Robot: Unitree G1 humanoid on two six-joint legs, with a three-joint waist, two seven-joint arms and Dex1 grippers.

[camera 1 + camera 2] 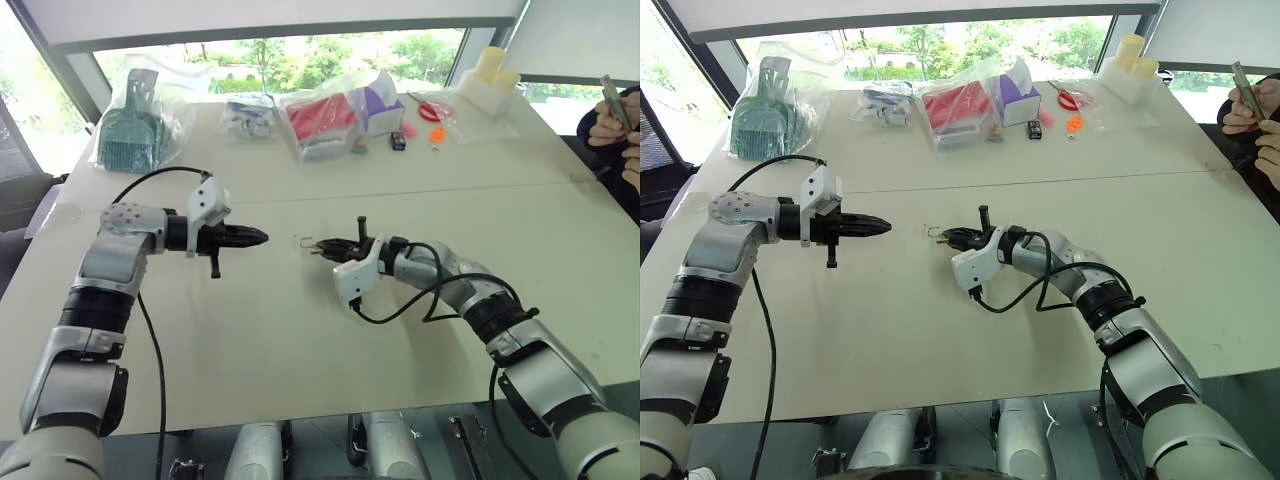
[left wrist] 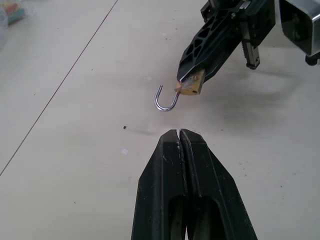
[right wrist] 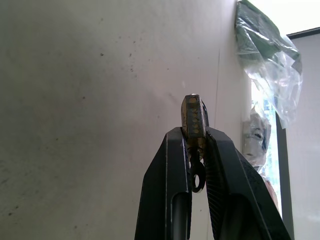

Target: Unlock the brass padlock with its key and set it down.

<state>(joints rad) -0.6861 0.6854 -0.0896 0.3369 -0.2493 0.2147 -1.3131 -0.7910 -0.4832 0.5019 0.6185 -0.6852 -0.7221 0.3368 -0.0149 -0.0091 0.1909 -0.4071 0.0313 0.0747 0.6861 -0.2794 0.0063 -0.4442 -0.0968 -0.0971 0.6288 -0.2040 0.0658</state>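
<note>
**Shackle open, padlock low over table: set-down pending**

Head views: right gripper hangs low over the white table, fingers clamped on the small yellow-gold brass padlock. Left gripper points at it, well apart.

Left wrist view: left gripper fingers pressed together, holding nothing visible. Ahead of their tips, the padlock's thin silvery shackle hangs swung open.

Right wrist view: padlock body pinched at the fingertips; the thin silvery metal key sits behind it, between the fingers.

Judgement: lower until the body touches, then release gently; keep the left gripper clear.
</note>
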